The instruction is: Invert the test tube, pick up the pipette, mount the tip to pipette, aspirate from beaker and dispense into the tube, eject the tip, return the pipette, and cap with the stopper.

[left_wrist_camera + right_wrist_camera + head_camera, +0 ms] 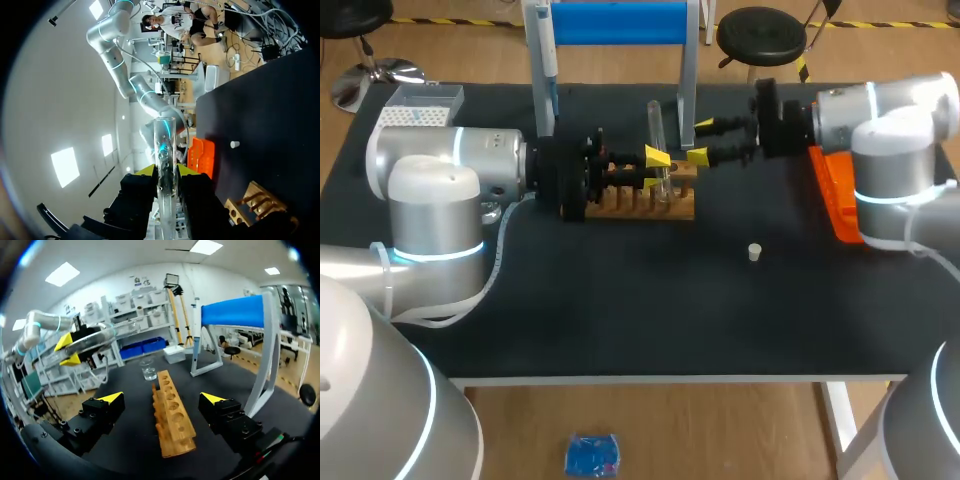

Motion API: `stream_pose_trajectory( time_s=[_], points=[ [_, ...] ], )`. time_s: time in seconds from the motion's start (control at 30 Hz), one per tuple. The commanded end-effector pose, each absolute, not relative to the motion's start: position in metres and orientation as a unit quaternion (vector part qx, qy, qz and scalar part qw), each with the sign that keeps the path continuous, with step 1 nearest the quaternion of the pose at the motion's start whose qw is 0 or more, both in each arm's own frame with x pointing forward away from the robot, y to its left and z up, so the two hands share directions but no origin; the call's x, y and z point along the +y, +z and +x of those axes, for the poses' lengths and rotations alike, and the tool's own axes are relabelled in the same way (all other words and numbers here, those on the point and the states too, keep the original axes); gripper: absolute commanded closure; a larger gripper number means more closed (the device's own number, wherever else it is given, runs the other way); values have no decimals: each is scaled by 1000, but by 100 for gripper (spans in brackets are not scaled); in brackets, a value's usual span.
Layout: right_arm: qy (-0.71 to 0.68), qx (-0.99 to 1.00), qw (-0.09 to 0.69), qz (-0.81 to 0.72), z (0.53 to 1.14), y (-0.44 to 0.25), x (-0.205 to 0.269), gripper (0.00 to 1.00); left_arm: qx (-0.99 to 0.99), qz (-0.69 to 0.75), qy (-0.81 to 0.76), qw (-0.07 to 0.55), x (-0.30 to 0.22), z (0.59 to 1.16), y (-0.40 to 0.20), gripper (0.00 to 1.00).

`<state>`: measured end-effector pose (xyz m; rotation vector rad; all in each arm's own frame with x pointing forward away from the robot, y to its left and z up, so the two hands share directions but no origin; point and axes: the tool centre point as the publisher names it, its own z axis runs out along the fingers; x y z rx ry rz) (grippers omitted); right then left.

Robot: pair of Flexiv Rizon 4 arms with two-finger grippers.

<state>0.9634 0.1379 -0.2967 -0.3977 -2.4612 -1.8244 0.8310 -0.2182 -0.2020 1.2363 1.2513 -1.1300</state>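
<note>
While the worktop point(620, 300) carries one wooden rack point(650, 205), my left end effector point(658, 158) grips the one test tube point(656, 120) above it. I'd rotate slowly, clear of my right end effector point(700, 140), whose fingers are spread and empty. One beaker point(148, 369), one stopper point(754, 252).

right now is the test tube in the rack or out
Out: the left gripper holds the test tube clear of the wooden rack.
</note>
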Motion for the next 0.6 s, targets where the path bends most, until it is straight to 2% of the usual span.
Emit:
stream_pose_trajectory(
  time_s=[0.03, 0.37, 0.6],
  points=[
    [-574, -815, 37, -77, 971, -297, 138, 0, 517, 513, -468, 501, -218, 832, -202, 100],
    [-567, -819, 32, -78, 964, -312, 139, 0, 517, 513, -468, 501, -218, 832, -202, 100],
    [-557, -829, -10, -57, 957, -321, 139, 0, 517, 513, -468, 501, -218, 832, -202, 100]
  ],
)
